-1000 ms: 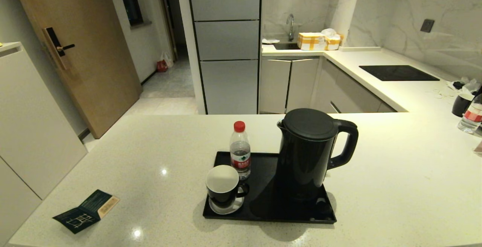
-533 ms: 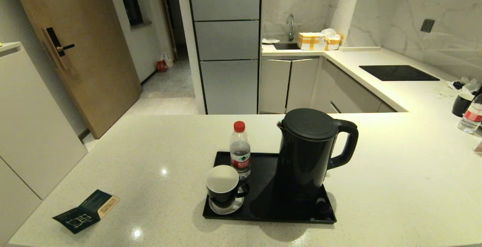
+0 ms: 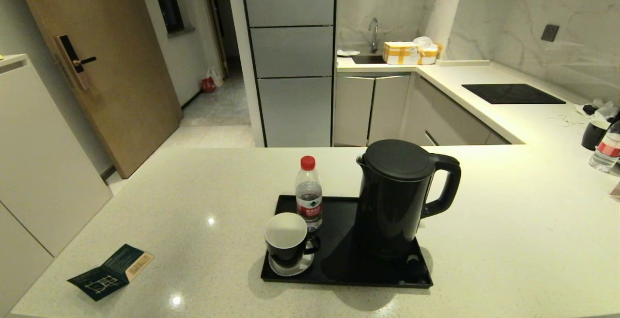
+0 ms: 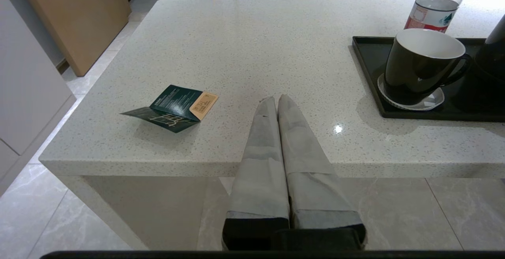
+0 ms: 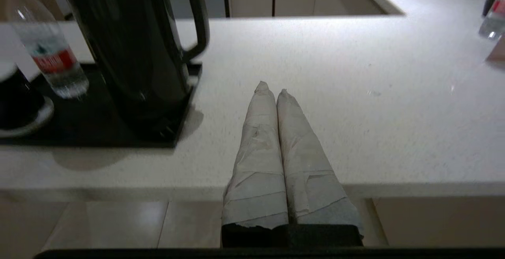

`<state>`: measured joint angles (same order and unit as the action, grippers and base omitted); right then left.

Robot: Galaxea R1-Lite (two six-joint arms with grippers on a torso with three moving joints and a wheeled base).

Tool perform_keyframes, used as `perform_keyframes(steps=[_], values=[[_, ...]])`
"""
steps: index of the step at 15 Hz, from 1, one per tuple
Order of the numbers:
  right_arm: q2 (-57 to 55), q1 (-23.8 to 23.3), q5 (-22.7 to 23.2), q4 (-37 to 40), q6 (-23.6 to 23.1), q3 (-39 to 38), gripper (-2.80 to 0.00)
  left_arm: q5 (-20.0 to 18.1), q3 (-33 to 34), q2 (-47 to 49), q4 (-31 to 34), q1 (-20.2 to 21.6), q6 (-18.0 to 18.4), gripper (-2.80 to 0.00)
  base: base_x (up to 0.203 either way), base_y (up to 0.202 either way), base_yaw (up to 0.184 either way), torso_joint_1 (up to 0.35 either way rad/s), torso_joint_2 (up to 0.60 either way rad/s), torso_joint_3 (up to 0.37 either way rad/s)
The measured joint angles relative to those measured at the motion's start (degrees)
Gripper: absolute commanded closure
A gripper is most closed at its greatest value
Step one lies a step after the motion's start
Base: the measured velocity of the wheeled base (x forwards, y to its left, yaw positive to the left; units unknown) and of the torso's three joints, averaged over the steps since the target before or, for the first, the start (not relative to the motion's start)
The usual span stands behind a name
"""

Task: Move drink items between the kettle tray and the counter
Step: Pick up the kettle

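Observation:
A tall matte-black kettle (image 3: 395, 197) with a loop handle stands on the right half of the flat black kettle tray (image 3: 339, 264). A red-capped water bottle (image 3: 309, 193) and a black mug (image 3: 286, 238) on a saucer share the tray's left half. The tray rests on the off-white speckled counter (image 3: 508, 240). Neither arm shows in the head view. My left gripper (image 4: 275, 100) is shut and empty at the counter's near edge, left of the mug (image 4: 422, 65). My right gripper (image 5: 271, 88) is shut and empty at the near edge, right of the kettle (image 5: 130, 49).
A dark green leaflet (image 3: 110, 271) lies on the counter near the front left. A second mug (image 3: 595, 134) and bottle (image 3: 605, 149) stand at the far right. A black cooktop panel (image 3: 512, 93) sits on the back counter. A wooden door (image 3: 97, 61) is at left.

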<state>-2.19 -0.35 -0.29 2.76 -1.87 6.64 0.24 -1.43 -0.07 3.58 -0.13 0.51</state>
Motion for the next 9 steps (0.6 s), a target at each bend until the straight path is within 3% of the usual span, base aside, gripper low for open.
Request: perform_keyframes(steps=[4,6,9], values=[[-12.0,-0.63,-2.04,6.88,-1.76,16.73,0.0,0.0,0.0,0.0,0.0,-0.02,0.0,0.0,0.0,0.0,0.0,0.0,0.0,0.0],[-20.76,-0.91,-3.45,8.34,-2.35,20.8,0.0,0.0,0.0,0.0,0.0,-0.02,-0.03,0.0,0.0,0.0,0.0,0.0,0.0,0.0],[-36.29,-0.9,-1.47,6.1,-1.51,22.8,0.0,0.0,0.02,0.0,0.0,0.0,-0.03,0.0,0.0,0.0,0.0,0.0,0.0,0.0]])
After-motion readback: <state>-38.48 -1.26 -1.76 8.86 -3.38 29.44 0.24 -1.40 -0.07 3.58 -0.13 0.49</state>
